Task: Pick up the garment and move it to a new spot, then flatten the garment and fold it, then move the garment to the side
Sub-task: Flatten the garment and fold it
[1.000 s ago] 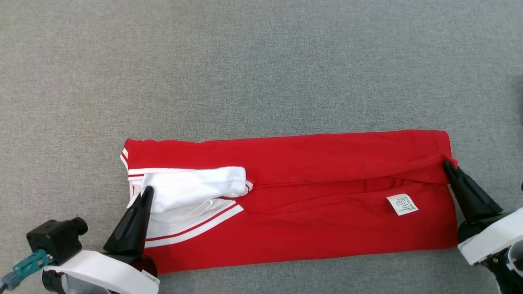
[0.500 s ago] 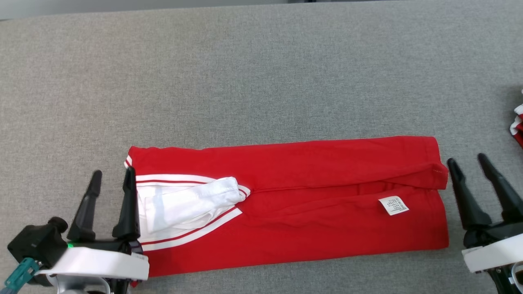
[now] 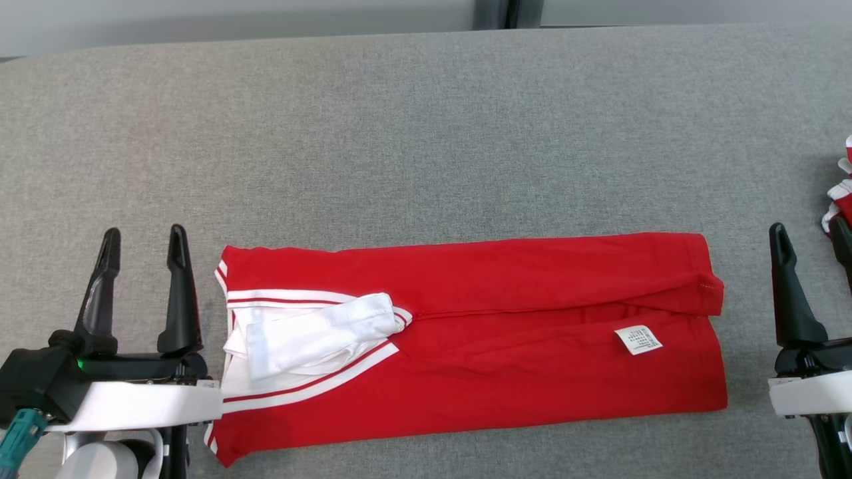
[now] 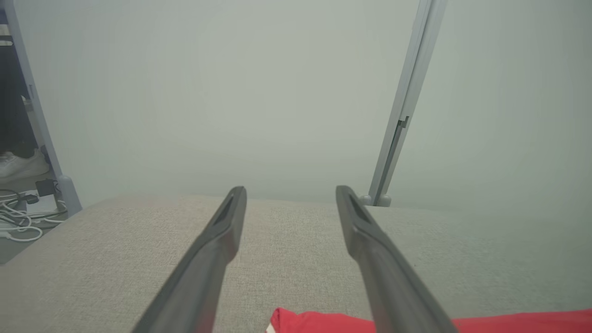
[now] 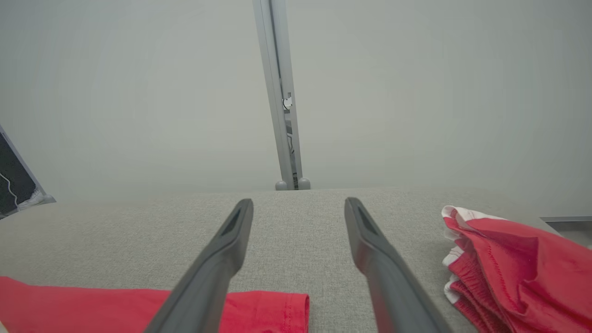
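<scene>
Beside each end of the folded garment (image 3: 506,372), jaws stand spread; a red pile (image 5: 522,263) lies rightward

A crumpled red-and-white cloth (image 5: 518,263) lies on the grey tabletop (image 3: 426,133) (near its right edge); white cables (image 4: 16,224) coil on the floor (image 4: 11,252).

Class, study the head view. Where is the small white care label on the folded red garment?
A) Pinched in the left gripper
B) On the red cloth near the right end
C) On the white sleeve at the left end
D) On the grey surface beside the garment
B: the white label lies on the red garment close to its right end, well away from the white sleeve at the left end.
</scene>
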